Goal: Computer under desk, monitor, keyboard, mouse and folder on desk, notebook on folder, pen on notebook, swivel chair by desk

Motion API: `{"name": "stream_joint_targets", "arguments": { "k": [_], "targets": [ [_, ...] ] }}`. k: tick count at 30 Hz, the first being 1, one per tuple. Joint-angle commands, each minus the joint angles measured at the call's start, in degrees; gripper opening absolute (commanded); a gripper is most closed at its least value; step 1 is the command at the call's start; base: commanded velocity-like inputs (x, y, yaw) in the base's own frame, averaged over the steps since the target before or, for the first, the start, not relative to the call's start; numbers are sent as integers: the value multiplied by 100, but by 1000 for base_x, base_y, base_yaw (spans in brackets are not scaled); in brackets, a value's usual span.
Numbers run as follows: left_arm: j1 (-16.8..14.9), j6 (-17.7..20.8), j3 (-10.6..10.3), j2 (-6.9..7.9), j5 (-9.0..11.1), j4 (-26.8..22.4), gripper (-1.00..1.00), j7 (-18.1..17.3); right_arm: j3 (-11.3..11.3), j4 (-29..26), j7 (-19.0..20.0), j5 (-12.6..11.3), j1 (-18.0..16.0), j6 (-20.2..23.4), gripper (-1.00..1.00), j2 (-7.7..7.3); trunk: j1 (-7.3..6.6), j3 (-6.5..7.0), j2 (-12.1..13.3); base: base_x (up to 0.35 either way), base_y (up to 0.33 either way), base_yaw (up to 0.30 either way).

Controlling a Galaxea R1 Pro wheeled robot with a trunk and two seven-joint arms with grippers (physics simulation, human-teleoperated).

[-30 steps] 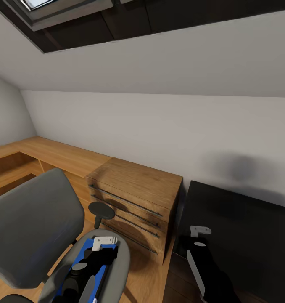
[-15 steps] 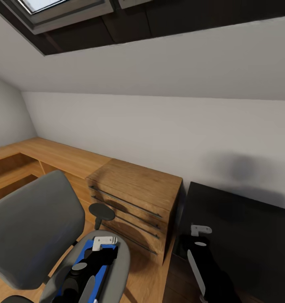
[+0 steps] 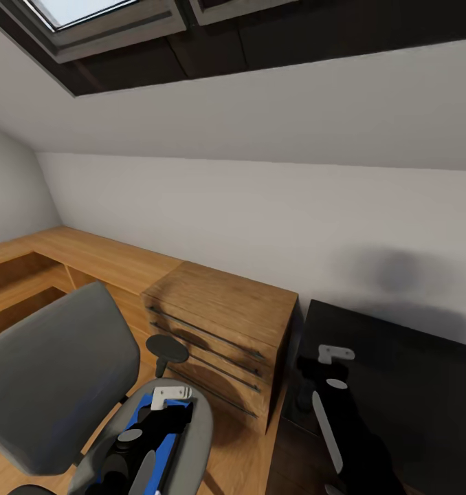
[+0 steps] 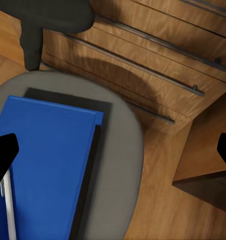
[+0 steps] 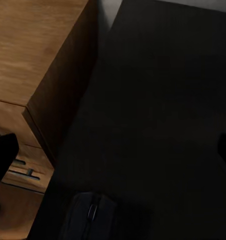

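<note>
swivel chair point(image 3: 61, 364): grey padded seat and back, matt, cloth-like; armrest pad black and matt.
folder point(image 4: 48, 165): bright blue cover, smooth, faint sheen.
desk point(image 3: 398, 385): black top, smooth and glossy, with a soft reflection.
mouse point(image 5: 90, 216): dark, smooth plastic look with a slight shine.
chest of drawers point(image 3: 223, 330): warm wood with visible grain, satin; thin dark metal-looking bar handles.
floor point(image 4: 163, 200): wood boards, grained, lightly glossy.
wall point(image 3: 260, 206): white, matt, plain.
</note>
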Motion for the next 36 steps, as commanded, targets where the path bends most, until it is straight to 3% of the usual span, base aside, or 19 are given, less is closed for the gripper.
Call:
{"name": "stream_joint_targets", "arguments": {
  "k": [1, 13, 36],
  "targets": [
    [-4, 21, -6, 1, 61, -7, 100, 52, -3, -27, -6, 13, 3, 37, 100, 5, 0, -7, -4, 0, 0, 0],
    [-3, 23, 1, 16, 64, 7, 100, 52, 26, -258, -5, -14, 25, 16, 100, 63, 0, -7, -4, 0, 0, 0],
    [-5, 25, 20, 19, 74, 20, 100, 43, 9, -246, 4, -16, 26, -9, 100, 62, 0, -13, -4, -292, 112, -195]
  ]
}}
